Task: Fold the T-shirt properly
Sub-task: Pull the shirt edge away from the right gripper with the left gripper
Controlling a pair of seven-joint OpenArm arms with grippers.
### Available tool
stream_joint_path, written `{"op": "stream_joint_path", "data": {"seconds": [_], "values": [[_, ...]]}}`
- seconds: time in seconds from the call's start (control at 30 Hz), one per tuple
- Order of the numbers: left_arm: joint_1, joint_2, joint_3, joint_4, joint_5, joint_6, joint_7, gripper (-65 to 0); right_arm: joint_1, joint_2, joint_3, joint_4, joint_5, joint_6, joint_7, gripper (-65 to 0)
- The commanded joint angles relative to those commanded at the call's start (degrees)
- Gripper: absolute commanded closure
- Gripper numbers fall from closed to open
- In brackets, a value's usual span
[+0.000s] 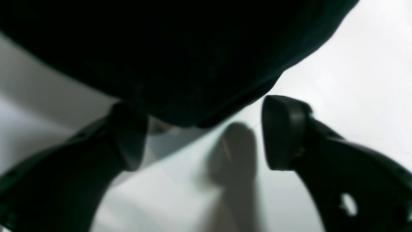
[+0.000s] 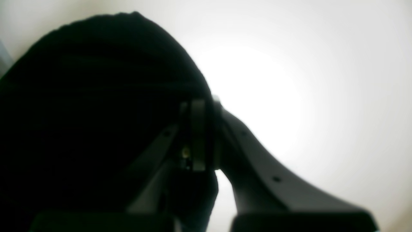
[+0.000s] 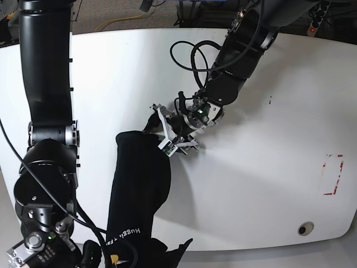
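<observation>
The large black cloth T-shirt [image 3: 138,190] hangs bunched in a long narrow strip over the white table [image 3: 262,100], held up by my right gripper, running from table centre down to the near edge, where its near end bunches and hangs over. A line of small white lettering [image 3: 124,236] runs along the strip near that end, with a small yellow-orange printed graphic [image 3: 114,258] just below it.

My left gripper [image 3: 167,133] sits at the strip's far end, touching or just above the cloth; base view doesn't settle which. In the left wrist view my left gripper [image 1: 202,135] has jaws wide apart, dark fingers [image 1: 283,132] on either side of a bare patch of table, the black cloth edge [image 1: 180,64] hanging blurred above the gap. Nothing is pinched between them. A finger's shadow falls on the table inside the gap.

My right gripper [image 2: 201,135] has jaws closed narrow on a fold of black cloth [image 2: 90,106], which fills the left of that view against the bright table. In the base view this gripper is at the bottom left by the shirt's near end, mostly hidden by my black arm [image 3: 47,84].

A black cable loop [image 3: 192,61] hangs off my left arm over the table. Red tape marks [image 3: 333,174] sit near the table's edge, a small round black fitting [image 3: 304,228] close to its near corner.
</observation>
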Motion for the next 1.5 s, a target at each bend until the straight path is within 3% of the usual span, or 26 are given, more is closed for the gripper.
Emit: {"op": "stream_joint_path", "data": {"seconds": [0.17,0.2,0.6,0.77,1.0,1.4,1.5], "values": [[0.0,0.0,3.52,0.0,0.0,0.09,0.0,-1.0,0.0,-0.26,0.0,0.0,0.0,0.0,0.0,0.0],[0.0,0.0,3.87,0.0,0.0,0.09,0.09,0.0,0.0,-0.26,0.0,0.0,0.0,0.0,0.0,0.0],[2.73,0.0,2.46,6.59,0.0,0.09,0.26,0.0,0.0,0.18,0.09,-0.18,0.0,0.0,0.09,0.0],[5.98,-2.98,-2.64,11.16,0.09,0.0,0.53,0.0,-0.09,0.79,0.53,-0.26,0.0,-0.04,0.09,0.0],[11.87,-7.99,-11.6,25.41,0.09,-0.26,7.82,0.0,-1.05,1.49,2.37,-4.66,-0.09,-0.13,0.44,0.0],[19.43,-17.75,-28.4,52.4,0.0,-0.44,20.75,0.0,0.73,1.49,12.4,-20.57,-0.09,-0.13,4.04,0.0],[19.34,-19.68,-32.97,55.91,0.0,-2.46,23.56,0.0,0.73,1.49,15.3,-24.88,0.0,-0.13,4.22,0.0]]}}
